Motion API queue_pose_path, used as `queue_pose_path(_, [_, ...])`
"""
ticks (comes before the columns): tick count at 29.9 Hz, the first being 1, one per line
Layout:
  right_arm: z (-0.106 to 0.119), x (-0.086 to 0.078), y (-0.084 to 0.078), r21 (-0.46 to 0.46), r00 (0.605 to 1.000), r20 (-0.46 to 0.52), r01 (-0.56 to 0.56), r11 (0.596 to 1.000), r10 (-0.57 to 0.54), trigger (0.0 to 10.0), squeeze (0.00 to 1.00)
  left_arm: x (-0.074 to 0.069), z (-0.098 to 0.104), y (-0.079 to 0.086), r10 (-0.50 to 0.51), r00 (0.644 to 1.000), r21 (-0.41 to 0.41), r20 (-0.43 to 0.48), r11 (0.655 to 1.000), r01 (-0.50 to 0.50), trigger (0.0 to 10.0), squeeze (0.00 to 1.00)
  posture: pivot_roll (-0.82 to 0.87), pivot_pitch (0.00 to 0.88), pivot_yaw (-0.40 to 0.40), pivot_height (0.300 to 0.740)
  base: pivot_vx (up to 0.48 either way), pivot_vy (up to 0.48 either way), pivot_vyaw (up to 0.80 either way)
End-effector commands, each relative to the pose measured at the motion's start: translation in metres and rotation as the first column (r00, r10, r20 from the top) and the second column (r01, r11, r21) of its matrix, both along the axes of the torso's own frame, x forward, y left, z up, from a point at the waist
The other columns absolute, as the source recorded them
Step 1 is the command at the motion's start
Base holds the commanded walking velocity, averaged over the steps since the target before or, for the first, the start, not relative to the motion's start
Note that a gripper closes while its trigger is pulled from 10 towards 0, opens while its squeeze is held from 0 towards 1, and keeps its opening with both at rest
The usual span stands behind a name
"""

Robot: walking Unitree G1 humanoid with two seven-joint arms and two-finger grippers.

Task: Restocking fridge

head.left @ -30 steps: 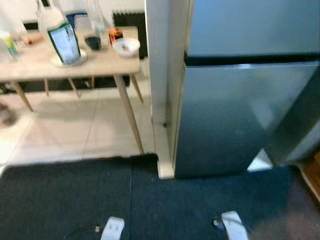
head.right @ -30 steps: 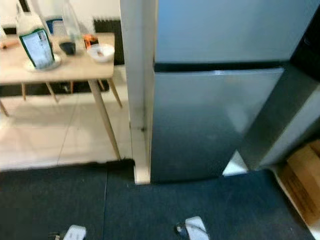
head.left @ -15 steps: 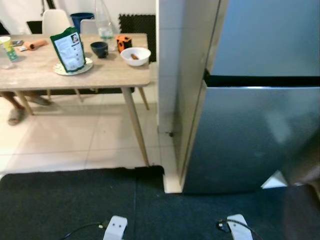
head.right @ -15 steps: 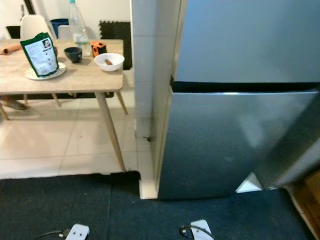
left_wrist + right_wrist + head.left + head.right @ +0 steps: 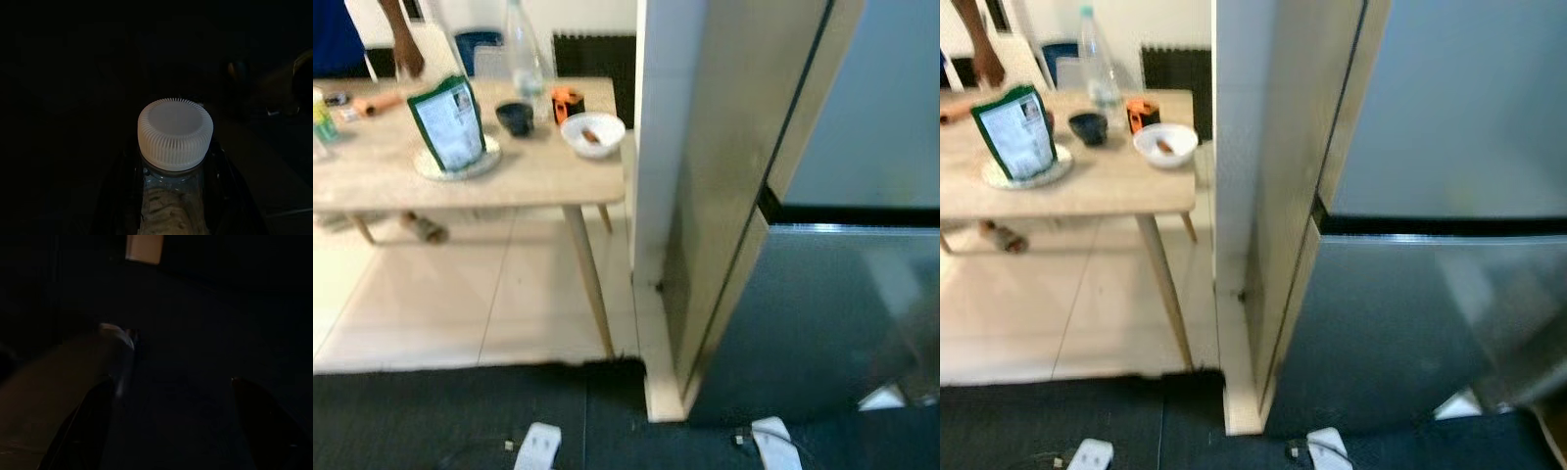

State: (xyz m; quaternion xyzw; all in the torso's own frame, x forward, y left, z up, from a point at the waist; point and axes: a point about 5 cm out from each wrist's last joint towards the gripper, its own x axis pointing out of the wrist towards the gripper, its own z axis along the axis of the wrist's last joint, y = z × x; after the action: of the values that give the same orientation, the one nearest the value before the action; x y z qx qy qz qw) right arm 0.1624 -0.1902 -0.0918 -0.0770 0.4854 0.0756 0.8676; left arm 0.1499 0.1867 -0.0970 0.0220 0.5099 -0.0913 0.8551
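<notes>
left end effector [image 5: 173,196] pinching clear plastic bottle with ribbed white cap [image 5: 175,133] | right end effector [image 5: 171,426] spread | tall grey two-door fridge [image 5: 1430,264] closed

Fridge [image 5: 1430,245] cut off at the 12 and 3 o'clock edges; no handle can be made out. Person at the 11 o'clock corner: just a hand [image 5: 406,44], a forearm and some blue clothing inside the picture, the rest cut off. Table [image 5: 538,181] runs out past 9 o'clock; a foot [image 5: 419,228] beneath it is blurred. Green pouch [image 5: 448,122] has print too small to read. White bowl [image 5: 592,134] holds something small and brownish, unclear what. Left wrist view very dark: bottle [image 5: 175,134] shows cap and neck, body cut off at 6 o'clock. Right wrist view nearly black; surroundings unreadable.
</notes>
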Motion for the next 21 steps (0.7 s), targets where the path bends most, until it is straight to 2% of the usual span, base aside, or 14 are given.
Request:
queue_pose_path(1, [-0.0048, -0.0114, -0.0017, -0.004, 0.999, -0.047, 0.006, 1.000, -0.006, 10.0, 0.00, -0.0063, -0.0035, -0.0096, 0.008, 1.000, -0.038, -0.028, 0.999, -0.009, 10.0, 0.00, -0.10, 0.079, -0.008, 0.740, 0.000, 0.000, 0.00])
queue_pose_path(5, [-0.0049, -0.0117, -0.0019, -0.004, 0.999, -0.048, 0.006, 1.000, -0.006, 10.0, 0.00, -0.0070, -0.0037, -0.0109, -0.009, 0.999, -0.048, -0.032, 0.999, 0.007, 10.0, 0.00, -0.10, 0.079, -0.008, 0.740, 0.124, -0.152, 0.00])
queue_pose_path(21, [-0.0053, -0.0126, -0.0014, -0.002, 0.999, -0.049, 0.007, 1.000, -0.007, 10.0, 0.00, -0.0105, -0.0051, -0.0131, -0.016, 0.999, -0.054, -0.043, 0.998, 0.014, 10.0, 0.00, -0.10, 0.083, -0.008, 0.740, 0.271, -0.393, 0.00])
